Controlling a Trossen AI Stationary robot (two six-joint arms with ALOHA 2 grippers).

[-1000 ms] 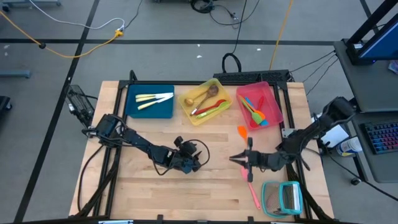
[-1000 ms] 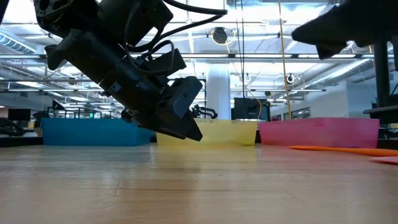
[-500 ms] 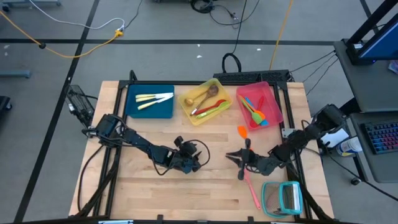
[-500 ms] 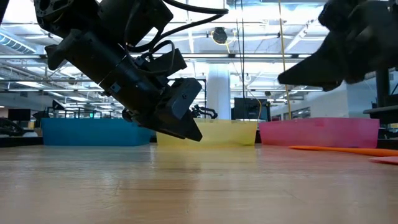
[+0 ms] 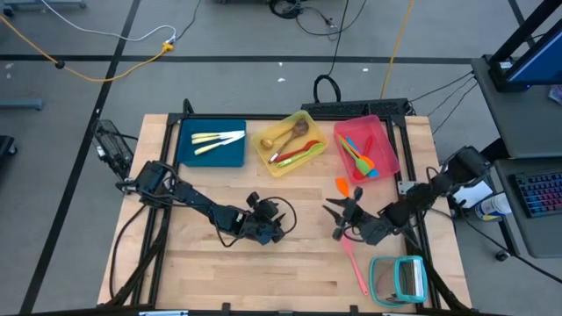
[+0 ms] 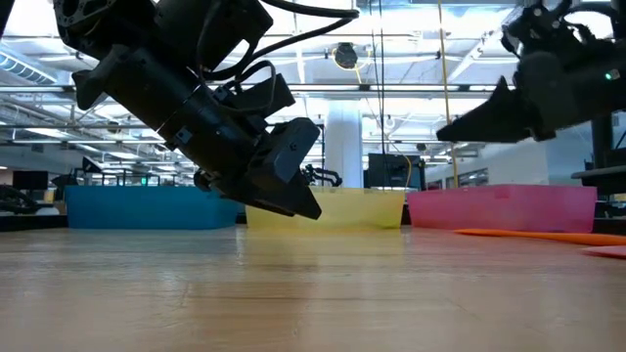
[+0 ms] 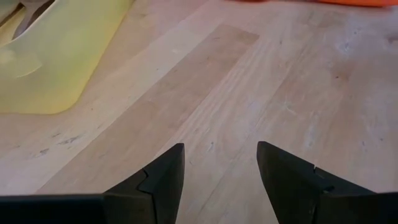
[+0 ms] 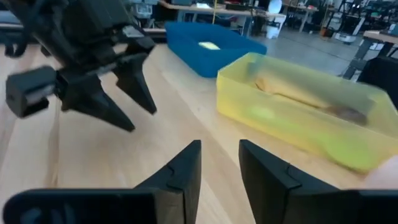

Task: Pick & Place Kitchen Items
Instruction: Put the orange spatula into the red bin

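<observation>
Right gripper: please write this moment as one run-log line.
right gripper: open, empty, above pink spatula | left gripper: open, mid-table | orange spatula: on table

Wooden table, light planks. Along far edge, three trays in a row: blue tray, yellow tray set at an angle, pink tray. Teal-framed rack at near right corner. Grey floor beyond, crossed by black tape lines; yellow cable and black cables trailing. Keyboard on side desk, right.
</observation>
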